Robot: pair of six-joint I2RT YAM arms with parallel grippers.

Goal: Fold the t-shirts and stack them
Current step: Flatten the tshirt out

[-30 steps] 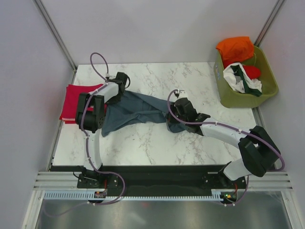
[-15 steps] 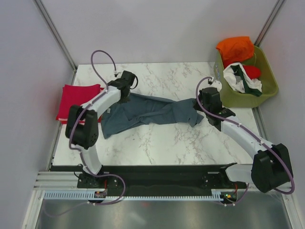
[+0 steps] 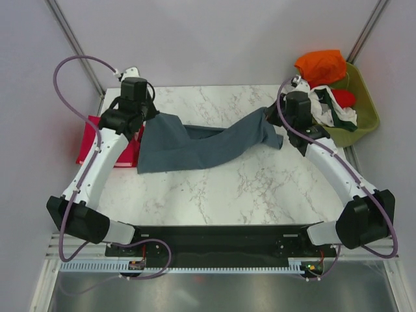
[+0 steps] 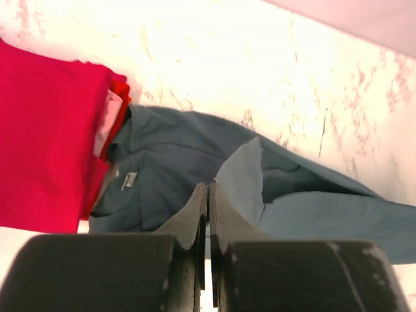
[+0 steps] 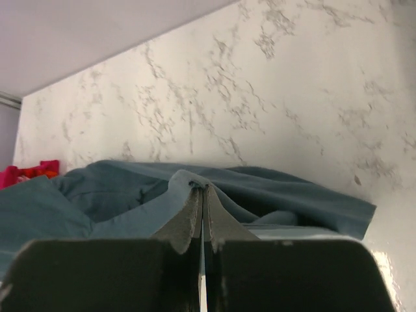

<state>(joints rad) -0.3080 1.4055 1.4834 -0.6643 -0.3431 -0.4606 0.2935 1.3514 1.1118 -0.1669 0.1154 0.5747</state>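
Observation:
A slate blue-grey t-shirt [image 3: 201,146] hangs stretched between both arms above the marble table [image 3: 214,188]. My left gripper [image 3: 144,117] is shut on its left edge, near the table's back left. My right gripper [image 3: 272,116] is shut on its right edge, close to the basket. In the left wrist view the shut left gripper [image 4: 208,188] pinches the blue-grey t-shirt [image 4: 305,208] with the folded crimson t-shirt [image 4: 45,136] beside it. In the right wrist view the right gripper [image 5: 202,190] pinches a fold of the blue-grey t-shirt [image 5: 97,201]. The crimson t-shirt [image 3: 104,140] lies at the table's left edge.
An olive-green basket [image 3: 367,117] stands at the back right, holding an orange t-shirt [image 3: 320,66], a white one [image 3: 325,104] and a red one [image 3: 343,97]. Grey walls close the table in at left, back and right.
Both arms have moved up and back, lifting the blue-grey t-shirt between them. The left arm now reaches past the crimson t-shirt.

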